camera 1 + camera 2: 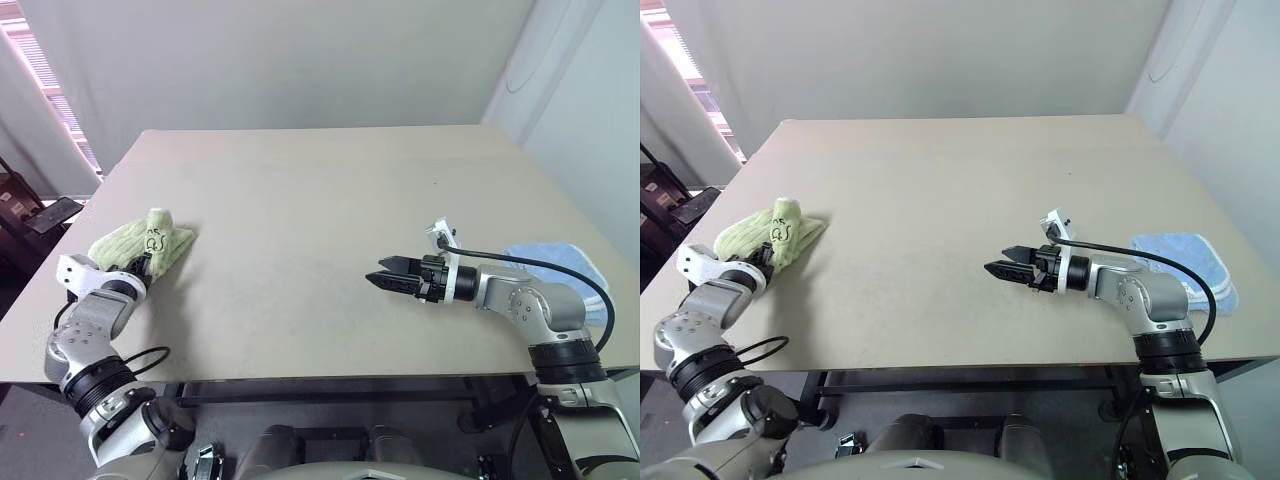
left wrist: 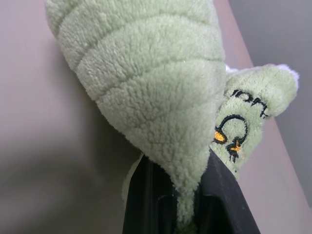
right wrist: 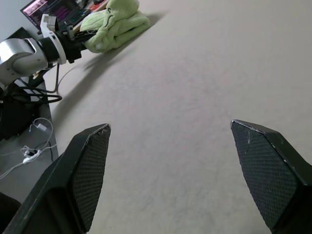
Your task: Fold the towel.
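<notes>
Left gripper (image 1: 143, 264) is closed on the bunched towel (image 1: 140, 239) at the table (image 1: 300, 200) edge; right gripper (image 1: 385, 275) is wide open, holding nothing.

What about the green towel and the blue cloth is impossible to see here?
- Towel: bunched up, so its fold count and underside are hidden.
- Left gripper: its fingertips are buried in the towel.
- Blue cloth: partly covered by the right arm and cable.
</notes>
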